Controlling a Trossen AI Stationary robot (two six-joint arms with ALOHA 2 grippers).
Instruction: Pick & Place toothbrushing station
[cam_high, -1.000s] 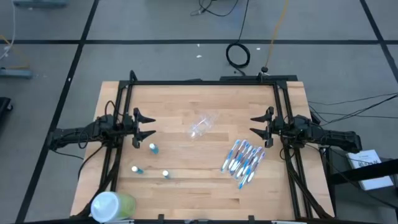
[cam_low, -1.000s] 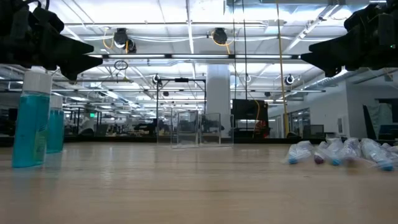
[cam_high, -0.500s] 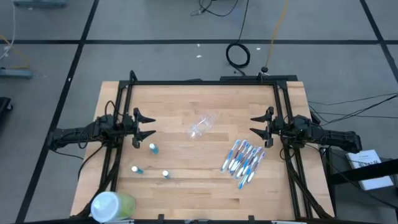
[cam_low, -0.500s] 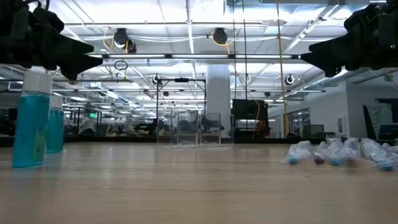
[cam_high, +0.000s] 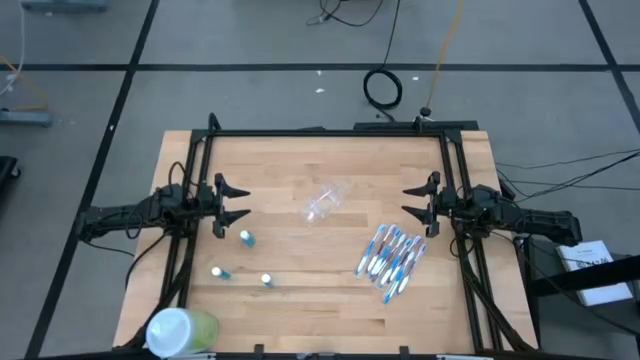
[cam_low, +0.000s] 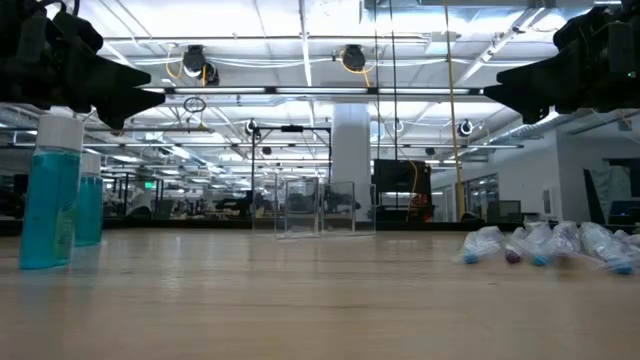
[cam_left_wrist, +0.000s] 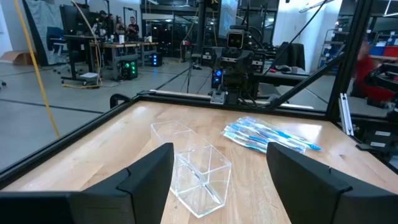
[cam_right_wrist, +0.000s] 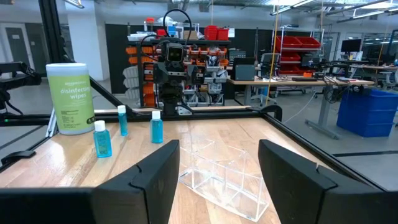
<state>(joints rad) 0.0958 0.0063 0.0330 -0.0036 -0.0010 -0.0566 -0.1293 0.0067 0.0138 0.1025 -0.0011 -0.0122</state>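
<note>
Near the centre of the high view, a clear plastic holder (cam_high: 326, 201) stood upright on the wooden table (cam_high: 300, 290), touching nothing else. From the left wrist view the same clear holder (cam_left_wrist: 193, 168) showed thin see-through walls and inner compartments. Right of centre and a little lower in the high view, a bundle of blue-and-white toothbrushes (cam_high: 391, 257) lay fanned side by side, near the holder but apart from it. Toward the lower left of the table stood three small teal bottles with white caps (cam_high: 245, 238), well apart from the brushes; one stood higher in the frame and two sat lower in a loose row. At the lower left corner of the high view stood a green wipes canister with a white lid (cam_high: 180, 331), just at the table's edge.

At the left edge of the table in the high view, the left gripper (cam_high: 232, 205) hung with its fingers spread wide and nothing between them, pointing toward the centre. At the right edge, the right gripper (cam_high: 419, 205) mirrored it, fingers likewise parted and empty, just above the brush bundle in the frame. Both grippers were clear of every object. In the low view the bottles (cam_low: 48, 192) rose at far left and the brush bundle (cam_low: 545, 245) lay at far right.
</note>
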